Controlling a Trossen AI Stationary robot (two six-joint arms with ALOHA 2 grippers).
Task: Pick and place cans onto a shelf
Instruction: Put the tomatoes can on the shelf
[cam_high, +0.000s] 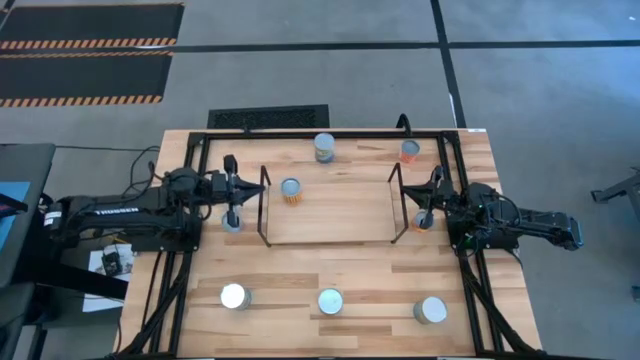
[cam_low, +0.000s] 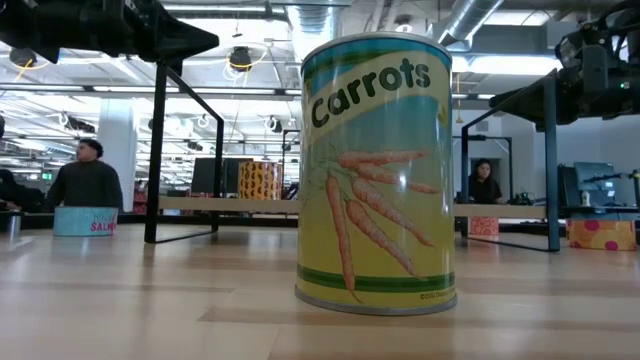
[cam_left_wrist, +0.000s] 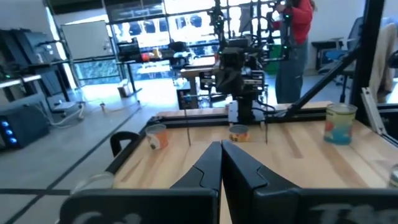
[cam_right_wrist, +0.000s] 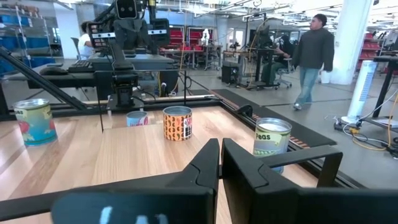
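With one can (cam_high: 290, 190) shelved, both arms flank the shelf (cam_high: 330, 232).
Left claw (cam_high: 232, 205), clenched empty, hovers above a blue can (cam_high: 231, 223); right claw (cam_high: 428, 200) likewise clenched.

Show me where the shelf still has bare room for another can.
The shelf holds one orange-labelled can, near its left wire upright. Everything from that can across to the right upright is bare wood. The ends are tighter: the left claw hangs over a can outside the left upright, and the right claw is just outside the right one.
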